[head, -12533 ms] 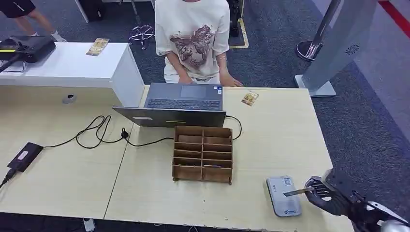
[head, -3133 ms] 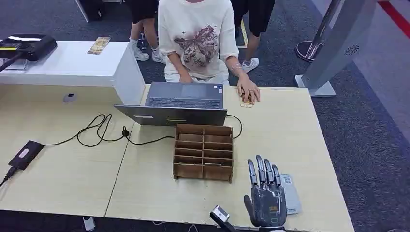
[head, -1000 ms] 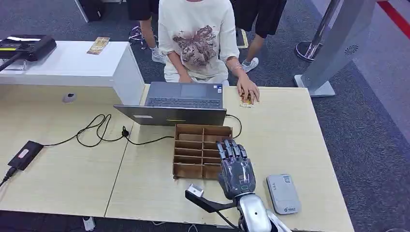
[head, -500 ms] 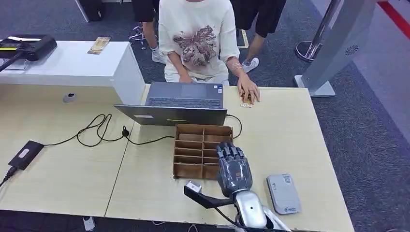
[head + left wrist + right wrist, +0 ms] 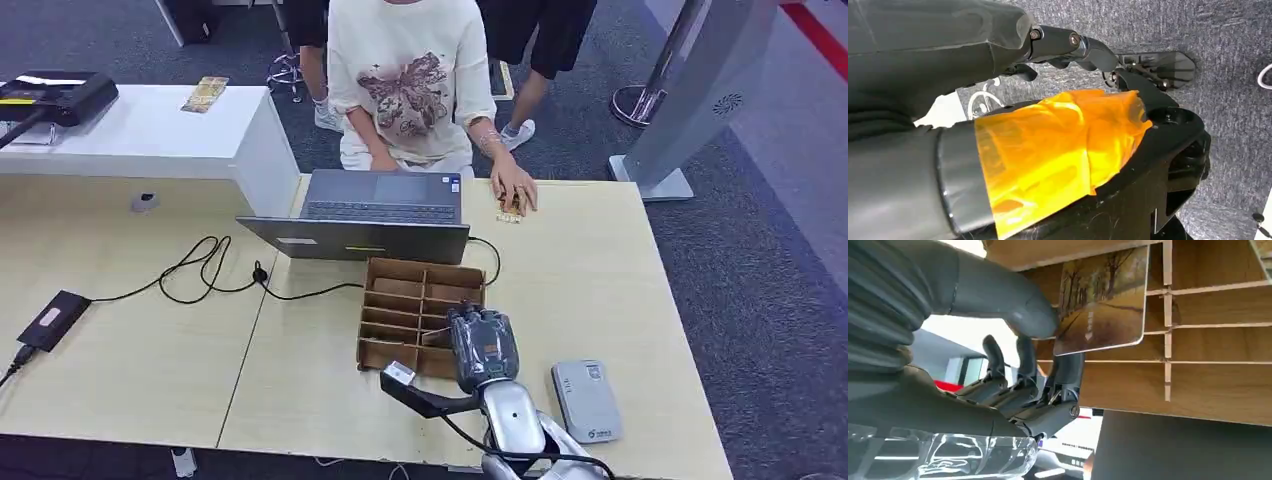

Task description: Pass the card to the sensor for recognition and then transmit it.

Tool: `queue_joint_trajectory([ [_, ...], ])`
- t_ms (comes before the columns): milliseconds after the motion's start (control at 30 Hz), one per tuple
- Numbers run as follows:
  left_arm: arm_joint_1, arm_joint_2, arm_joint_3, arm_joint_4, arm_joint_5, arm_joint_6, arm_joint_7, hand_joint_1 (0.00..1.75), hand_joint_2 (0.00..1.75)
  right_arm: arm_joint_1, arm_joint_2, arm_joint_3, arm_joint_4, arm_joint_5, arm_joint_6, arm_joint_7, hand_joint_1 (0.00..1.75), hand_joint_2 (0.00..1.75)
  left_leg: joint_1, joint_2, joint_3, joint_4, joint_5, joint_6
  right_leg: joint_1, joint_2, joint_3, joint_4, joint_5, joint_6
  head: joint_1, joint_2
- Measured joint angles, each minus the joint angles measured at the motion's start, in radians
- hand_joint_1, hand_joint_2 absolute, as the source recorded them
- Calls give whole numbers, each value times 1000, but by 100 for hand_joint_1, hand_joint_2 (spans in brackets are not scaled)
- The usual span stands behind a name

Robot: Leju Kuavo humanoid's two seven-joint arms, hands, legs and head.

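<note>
My right hand (image 5: 483,345) hangs over the near right part of the wooden slot box (image 5: 400,305), its back turned up. In the right wrist view the thumb and a finger of this hand (image 5: 1013,315) pinch a card (image 5: 1103,300) printed with a tree-lined road. The card's free end lies against the box's dividers (image 5: 1168,330), at the mouth of a compartment. The grey card sensor (image 5: 586,400) lies flat on the table to the right of the hand, nothing on it. My left hand (image 5: 1068,42) hangs beside the body over grey carpet, its fingers loosely extended and holding nothing.
An open laptop (image 5: 380,215) stands just behind the box, with a seated person (image 5: 405,80) at it. That person's hand (image 5: 514,190) rests on another card at the table's far edge. A black cable (image 5: 200,270) and a small black device (image 5: 50,320) lie on the left. Other people stand behind.
My right hand came from the sensor at the right, crossed left to the slot box and now holds the card at the box's right column. The box has tilted slightly.
</note>
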Motion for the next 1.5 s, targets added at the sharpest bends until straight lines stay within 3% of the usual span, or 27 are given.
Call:
queue_joint_trajectory([
  [233,0,0,0,0,4,3,3,0,0,2,6,0,2,-14,-11,-7,168,175,0,0,0,0,0,0,0,0,0,0,0,0,0,0],
  [433,0,0,0,0,4,3,13,0,0,5,6,0,0,-17,-17,-9,124,175,0,0,0,0,0,0,0,0,0,0,0,0,0,0],
  [500,0,0,0,0,3,2,11,0,0,6,6,-2,-1,-18,-18,-9,124,175,0,0,0,0,0,0,0,0,0,0,0,0,0,0],
  [567,0,0,0,0,3,2,9,0,0,6,6,-7,-3,-18,-25,-8,72,175,0,0,0,0,0,0,0,0,0,0,0,0,0,0],
  [600,0,0,0,0,3,2,8,0,0,6,6,-10,-5,-18,-30,-8,72,175,0,0,0,0,0,0,0,0,-1,0,0,0,0,0],
  [633,0,0,0,0,3,2,8,0,0,7,5,-14,-7,-18,-37,-7,58,175,0,0,0,0,0,0,0,0,-1,0,0,0,0,0],
  [900,0,0,0,0,9,6,8,0,0,26,-13,-65,-93,-8,-98,-7,56,175,0,0,0,0,0,0,0,0,-1,0,0,0,0,0],
  [1367,0,0,1,0,19,10,-1,0,0,101,-45,-99,-218,27,-130,-23,80,175,0,0,-1,0,0,0,0,0,-1,0,0,0,1,0],
  [1500,0,0,2,0,24,12,-1,0,0,145,-50,-98,-258,49,-140,-30,73,175,0,1,-1,0,0,0,0,1,-2,0,0,0,0,0],
])
